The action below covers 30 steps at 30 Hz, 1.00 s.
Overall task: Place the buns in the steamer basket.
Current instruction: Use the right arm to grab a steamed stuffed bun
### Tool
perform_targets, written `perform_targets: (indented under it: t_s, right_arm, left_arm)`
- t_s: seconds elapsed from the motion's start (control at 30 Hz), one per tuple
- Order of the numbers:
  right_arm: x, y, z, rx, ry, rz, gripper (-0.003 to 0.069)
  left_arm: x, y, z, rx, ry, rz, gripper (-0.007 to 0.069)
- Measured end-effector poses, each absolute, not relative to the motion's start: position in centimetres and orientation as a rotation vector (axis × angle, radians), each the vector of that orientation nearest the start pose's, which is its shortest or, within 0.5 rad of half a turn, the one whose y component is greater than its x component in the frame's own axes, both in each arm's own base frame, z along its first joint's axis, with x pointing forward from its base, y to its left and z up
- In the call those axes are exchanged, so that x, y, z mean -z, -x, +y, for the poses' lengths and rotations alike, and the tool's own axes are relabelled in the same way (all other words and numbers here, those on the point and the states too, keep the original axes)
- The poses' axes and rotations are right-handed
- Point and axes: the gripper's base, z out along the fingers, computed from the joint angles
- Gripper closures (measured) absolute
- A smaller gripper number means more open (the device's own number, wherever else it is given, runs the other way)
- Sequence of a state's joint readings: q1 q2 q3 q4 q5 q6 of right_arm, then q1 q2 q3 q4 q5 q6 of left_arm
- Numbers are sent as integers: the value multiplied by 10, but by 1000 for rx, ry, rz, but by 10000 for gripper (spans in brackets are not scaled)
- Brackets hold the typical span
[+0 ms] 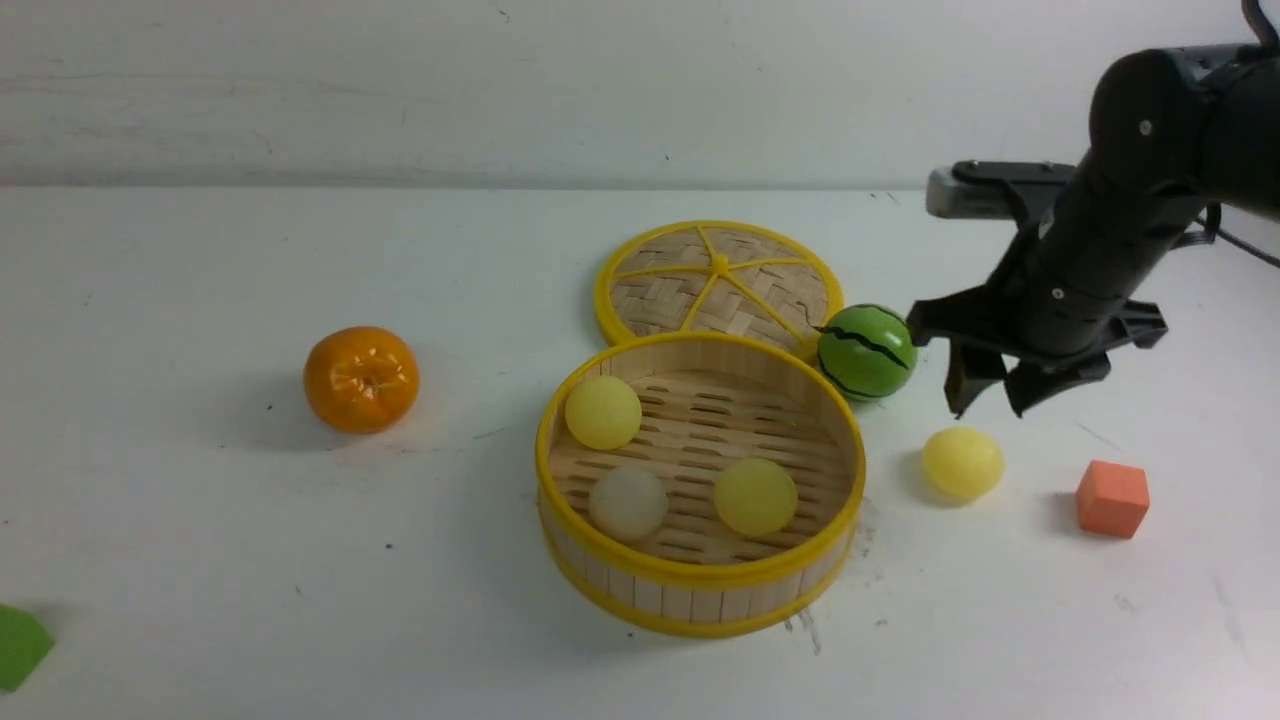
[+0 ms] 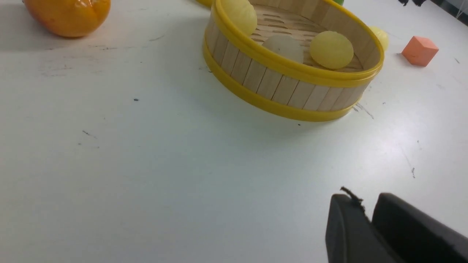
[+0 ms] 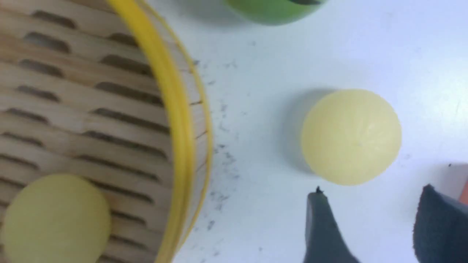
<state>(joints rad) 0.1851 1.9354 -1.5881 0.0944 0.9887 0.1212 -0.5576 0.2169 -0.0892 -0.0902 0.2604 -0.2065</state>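
Left gripper [image 2: 369, 219] is nearest, seen only in its own wrist view: low over bare table [image 2: 146, 164], well short of the basket [image 2: 285, 87], jaws drawn almost together w/ just a thin slit, holding nothing. Green scrap [image 1: 20, 645] at the table's near L corner, cut off by the frame edge. Next back the basket stands approx mid-table, upright, yellow rims top & bottom, slotted floor. Inside it, 3 in all: off-white bun [image 1: 628, 503] near L, front yellow bun [image 1: 755, 496] beside it near R, back yellow bun [image 1: 603, 412] by the far L wall; small gaps btw them. Orange cube [image 1: 1112, 498] on the table well R of the basket. Loose bun [image 1: 962, 463], pale yellow, lies on the table btw basket & cube, outside the basket, near its R wall but apart. Orange [image 1: 361, 379] sits alone well L of the basket. Right gripper [image 1: 990, 405] hangs above & a bit behind the loose bun, jaws spread wide, nothing btw them, tips clear of the bun; its wrist view shows the bun just ahead of the tips, not btw them. Striped green ball [image 1: 866, 352] just behind the basket's far R rim, at the lid's edge; touching or not, can't tell. Lid [image 1: 718, 283] lies flat behind the basket, its near edge hidden by the basket rim. Pale wall [image 1: 500, 90] at the back
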Motion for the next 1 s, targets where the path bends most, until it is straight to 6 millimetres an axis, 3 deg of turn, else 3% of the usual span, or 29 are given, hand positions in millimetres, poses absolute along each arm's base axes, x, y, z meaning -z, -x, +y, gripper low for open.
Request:
perform_targets:
  t_s: [0.13, 0.33, 1.0]
  right_arm:
    - [-222, -414, 78, -193, -1, 2859, 393]
    - [-204, -421, 80, -198, -13, 2869, 405]
    - [-189, -432, 73, -194, -46, 2830, 424]
  left_arm:
    - [-206, -59, -39, 604, -268, 1897, 520]
    - [-206, -59, -39, 604, -268, 1897, 512]
    - [-206, -59, -39, 604, -268, 1897, 499]
